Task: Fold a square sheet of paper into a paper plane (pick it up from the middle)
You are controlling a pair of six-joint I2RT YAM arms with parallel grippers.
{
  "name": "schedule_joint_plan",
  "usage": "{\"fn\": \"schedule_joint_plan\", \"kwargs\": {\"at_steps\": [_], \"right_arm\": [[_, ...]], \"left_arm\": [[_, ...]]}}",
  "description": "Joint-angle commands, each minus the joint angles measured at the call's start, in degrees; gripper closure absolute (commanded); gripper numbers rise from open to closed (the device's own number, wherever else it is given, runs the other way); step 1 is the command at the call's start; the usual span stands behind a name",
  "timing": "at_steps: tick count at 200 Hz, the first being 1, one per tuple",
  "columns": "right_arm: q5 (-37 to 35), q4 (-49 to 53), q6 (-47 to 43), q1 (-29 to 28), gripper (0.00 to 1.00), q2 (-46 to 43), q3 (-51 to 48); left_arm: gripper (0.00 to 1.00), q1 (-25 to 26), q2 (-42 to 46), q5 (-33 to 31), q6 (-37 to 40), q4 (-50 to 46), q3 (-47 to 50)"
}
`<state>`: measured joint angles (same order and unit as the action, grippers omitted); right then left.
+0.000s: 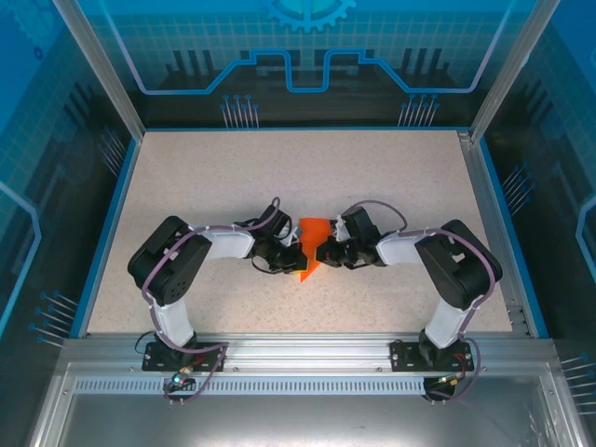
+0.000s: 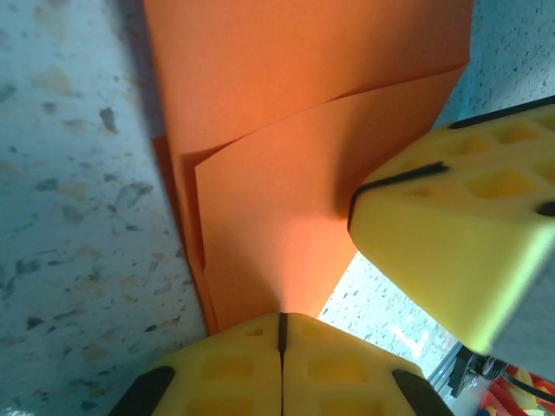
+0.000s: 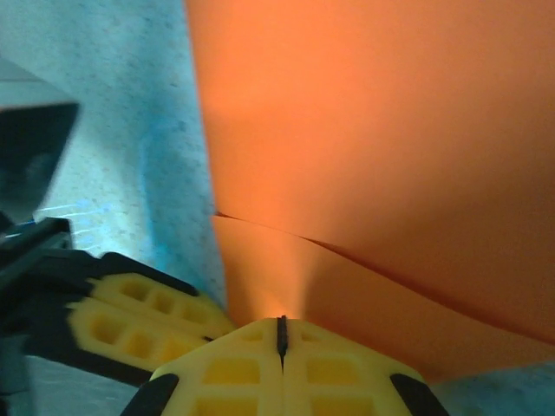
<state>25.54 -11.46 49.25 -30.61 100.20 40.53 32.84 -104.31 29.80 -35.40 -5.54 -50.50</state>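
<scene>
The orange sheet of paper [image 1: 313, 231] lies folded into overlapping layers at mid-table, between the two arms. My left gripper [image 1: 296, 261] comes at it from the left and my right gripper [image 1: 323, 253] from the right, tips almost meeting. In the left wrist view the left gripper [image 2: 282, 316] is shut, its yellow jaws pinching the near edge of the paper [image 2: 286, 130]; a right fingertip [image 2: 460, 243] shows beside it. In the right wrist view the right gripper [image 3: 281, 321] is shut on the paper [image 3: 373, 130], a ridge rising from the seam. The left gripper's fingers [image 3: 130, 316] sit at lower left.
The speckled beige table [image 1: 186, 186] is bounded by a blue rim and patterned dark and blue enclosure walls [image 1: 102, 112]. An aluminium rail [image 1: 298, 349] carries both arm bases at the near edge. Open tabletop lies behind and to both sides of the paper.
</scene>
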Motion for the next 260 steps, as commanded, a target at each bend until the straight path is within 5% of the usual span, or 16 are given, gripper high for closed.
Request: {"fn": "schedule_joint_plan", "kwargs": {"at_steps": [1,94,184,260], "right_arm": [[-2.1,-1.2,-1.7,2.6,1.0,0.9,-1.8],[-1.5,-3.7,-3.6,12.6,0.97,-0.2,-1.4],[-2.2,5.5,-3.1,7.1,0.71,-8.8,-1.7],[-1.5,4.8,0.4,4.2,0.62,-6.8,-1.8]], "left_arm": [[0.94,-0.2,-0.8,-4.1,2.4,-5.3,1.1],[0.96,-0.3,1.0,-5.5,6.3,-7.4,3.9],[0.76,-0.3,9.7,-6.2,9.3,-9.0,-1.8],[0.77,-1.2,4.7,-9.0,9.6,-9.5,-5.4]]}}
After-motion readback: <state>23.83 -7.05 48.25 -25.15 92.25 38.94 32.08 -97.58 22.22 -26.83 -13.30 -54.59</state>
